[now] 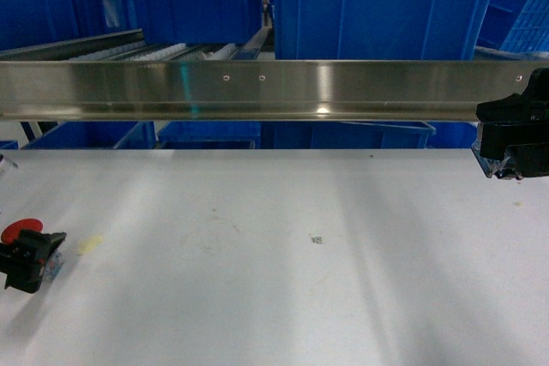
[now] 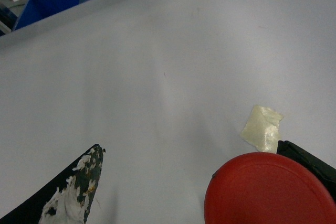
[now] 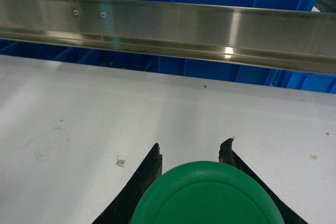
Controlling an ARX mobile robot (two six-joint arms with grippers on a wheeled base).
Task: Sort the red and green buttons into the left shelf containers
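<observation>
The red button [image 1: 21, 231] lies at the table's far left edge, my left gripper's dark finger [image 1: 34, 261] beside the cap. In the left wrist view its red cap [image 2: 270, 190] sits between the spread fingers of my left gripper [image 2: 189, 148], close to the right finger [image 2: 310, 161] and well apart from the left finger [image 2: 84, 182]; this gripper is open. My right gripper [image 3: 191, 148] is shut on the green button [image 3: 205, 195], whose cap fills the gap. In the head view that right gripper [image 1: 504, 160] hangs at the right edge above the table. Blue bins [image 1: 197, 8] stand on the shelf behind.
A long steel rail [image 1: 257, 87] runs across in front of the shelf, with roller tracks [image 1: 163, 51] behind it. A large blue bin [image 1: 386, 15] stands at the back right. A yellowish tape scrap [image 2: 262, 127] lies next to the red button. A small printed tag [image 1: 316, 238] lies mid-table.
</observation>
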